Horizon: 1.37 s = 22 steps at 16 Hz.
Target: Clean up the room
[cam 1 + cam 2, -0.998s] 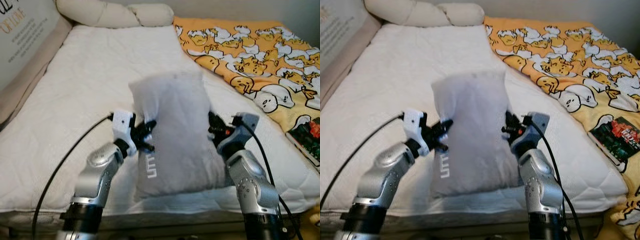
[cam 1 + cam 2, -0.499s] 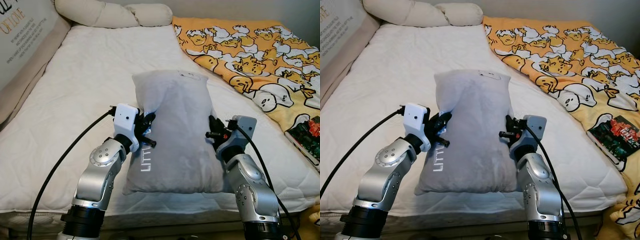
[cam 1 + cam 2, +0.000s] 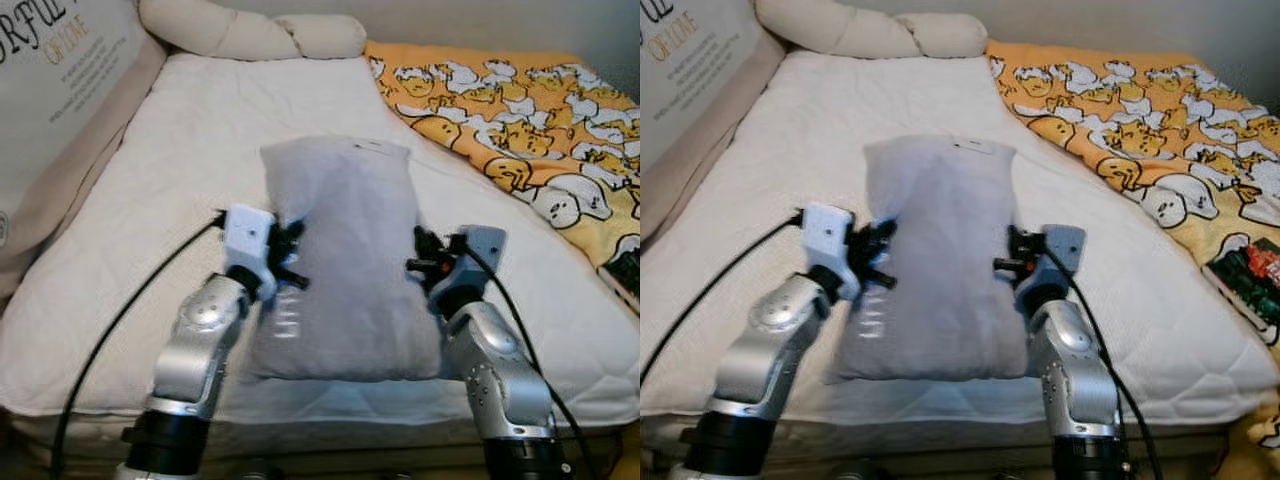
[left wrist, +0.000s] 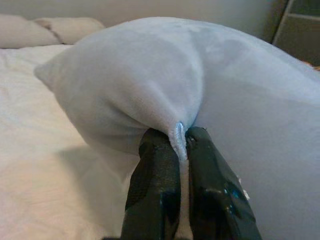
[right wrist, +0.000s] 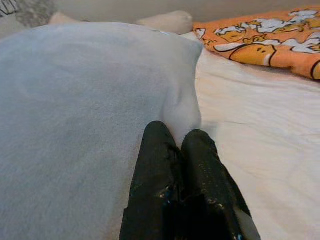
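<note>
A grey pillow (image 3: 345, 260) is held up over the white mattress (image 3: 180, 160) near its front edge. My left gripper (image 3: 290, 262) is shut on the pillow's left edge; in the left wrist view its fingers (image 4: 157, 170) pinch a fold of the grey fabric (image 4: 180, 137). My right gripper (image 3: 420, 262) is shut on the pillow's right edge, and the right wrist view shows its fingers (image 5: 160, 160) closed on the grey cloth (image 5: 75, 100).
A yellow duck-print blanket (image 3: 520, 130) covers the bed's right side. Cream pillows (image 3: 250, 35) lie at the head. A padded board with lettering (image 3: 50, 90) leans along the left. A dark printed item (image 3: 1250, 270) lies on the blanket at right.
The pillow stood raised between both grippers a second ago; it is still held up over the mattress. The camera has shifted a little. Both grippers keep their hold.
</note>
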Motion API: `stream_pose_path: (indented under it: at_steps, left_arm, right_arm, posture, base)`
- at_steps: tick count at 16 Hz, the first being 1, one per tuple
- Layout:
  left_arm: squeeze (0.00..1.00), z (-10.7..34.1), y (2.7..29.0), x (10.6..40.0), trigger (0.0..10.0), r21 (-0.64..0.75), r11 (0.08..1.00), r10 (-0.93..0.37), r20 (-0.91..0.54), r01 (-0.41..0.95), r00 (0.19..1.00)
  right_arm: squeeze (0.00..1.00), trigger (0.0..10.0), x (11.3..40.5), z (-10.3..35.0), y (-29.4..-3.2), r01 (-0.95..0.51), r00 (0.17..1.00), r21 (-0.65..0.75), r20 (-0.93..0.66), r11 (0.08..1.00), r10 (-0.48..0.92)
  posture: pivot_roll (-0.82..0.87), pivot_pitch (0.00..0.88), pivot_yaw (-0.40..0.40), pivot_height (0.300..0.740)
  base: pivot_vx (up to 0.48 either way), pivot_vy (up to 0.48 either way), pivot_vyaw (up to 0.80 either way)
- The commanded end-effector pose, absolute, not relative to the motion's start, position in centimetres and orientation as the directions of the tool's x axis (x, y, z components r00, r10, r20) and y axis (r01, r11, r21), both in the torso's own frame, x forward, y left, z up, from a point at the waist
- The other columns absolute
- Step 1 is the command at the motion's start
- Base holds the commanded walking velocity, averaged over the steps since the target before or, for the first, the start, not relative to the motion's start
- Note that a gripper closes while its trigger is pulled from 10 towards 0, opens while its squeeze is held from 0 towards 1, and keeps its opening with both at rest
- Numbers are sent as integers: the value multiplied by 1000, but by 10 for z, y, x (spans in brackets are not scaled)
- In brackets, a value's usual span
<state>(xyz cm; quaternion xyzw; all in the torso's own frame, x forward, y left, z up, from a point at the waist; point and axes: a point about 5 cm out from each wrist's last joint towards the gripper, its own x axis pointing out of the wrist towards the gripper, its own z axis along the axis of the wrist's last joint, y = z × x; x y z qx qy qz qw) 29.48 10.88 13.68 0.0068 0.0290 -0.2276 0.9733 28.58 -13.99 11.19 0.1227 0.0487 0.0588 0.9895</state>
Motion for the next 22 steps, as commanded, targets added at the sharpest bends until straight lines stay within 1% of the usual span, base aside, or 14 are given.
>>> stream_pose_path:
  at_steps: [1, 11, 15, 22]
  left_arm:
    - [0, 146, 109, 298, 10000, 26, 897, -441, -31, 442, 897]
    - [0, 147, 106, 300, 10000, 31, 890, -455, -25, 456, 890]
    - [0, 147, 108, 300, 10000, 34, 891, -451, -28, 452, 892]
    - [0, 148, 109, 302, 10000, 35, 891, -451, -28, 452, 892]
  right_arm:
    - [0, 10000, 288, 119, -141, -98, 993, 250, -43, 963, 112]
    - [0, 10000, 289, 116, -147, -12, 998, 252, -53, 968, 27]
    - [0, 10000, 288, 116, -144, -40, 997, 267, -51, 963, 56]
    - [0, 10000, 288, 116, -144, -31, 997, 273, -56, 962, 48]
  posture:
    - [58, 0, -35, 740]
    - [59, 0, -25, 740]
    - [62, 0, -26, 740]
    - [66, 0, -19, 740]
  base:
    - [0, 349, 0]
    - [0, 348, 0]
    - [0, 342, 0]
    - [0, 344, 0]
